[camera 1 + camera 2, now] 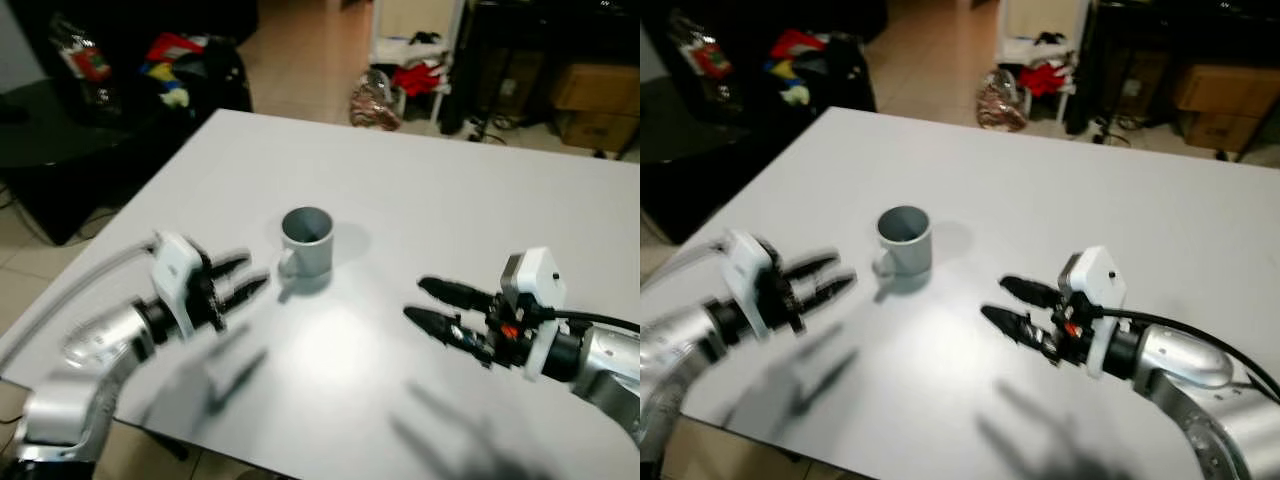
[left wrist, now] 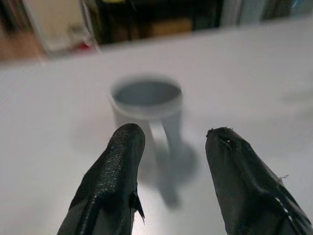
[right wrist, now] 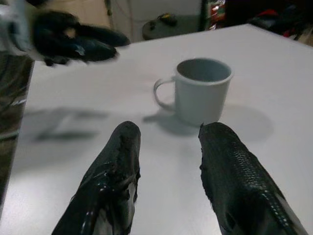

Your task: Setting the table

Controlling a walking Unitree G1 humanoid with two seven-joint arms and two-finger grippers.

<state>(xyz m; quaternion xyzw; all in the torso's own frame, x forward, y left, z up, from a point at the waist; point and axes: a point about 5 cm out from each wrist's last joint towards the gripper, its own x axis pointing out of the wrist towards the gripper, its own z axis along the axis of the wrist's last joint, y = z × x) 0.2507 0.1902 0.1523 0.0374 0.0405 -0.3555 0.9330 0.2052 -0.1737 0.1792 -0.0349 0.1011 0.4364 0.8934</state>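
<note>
I can read no brand, label or writing anywhere; the mug point(image 1: 307, 243) is plain and the clutter beyond the tabletop is too blurred to make out lettering.

The mug is pale blue-grey, straight-sided, with an open loop handle and a darker inside. I cannot tell whether anything is in it. It stands upright a little left of centre in the head views, on the white tabletop point(image 1: 450, 200), its handle turned toward the lower left of the frame and a soft shadow beside it.

My left gripper point(image 1: 238, 283) sits in the lower left of the head view, smeared by motion blur, its jaws parted and empty, tips near the mug's handle but apart from it. In the left wrist view the two black fingers point(image 2: 115, 181) frame the mug, which is blurred there too.

My right gripper point(image 1: 435, 306) is lower right in the head view, jaws parted and holding nothing, pointing toward the mug from well apart. Its white wrist housing has a small red-orange part below it. In the right wrist view the mug sits sharp in the upper middle, with the left gripper dark and blurred in the upper left.

Past the far tabletop edge I see a tiled floor point(image 1: 300, 60), a red-patterned bag point(image 1: 376, 104), cardboard boxes point(image 1: 590, 100) at the upper right and dark furniture point(image 1: 60, 140) at the upper left.
</note>
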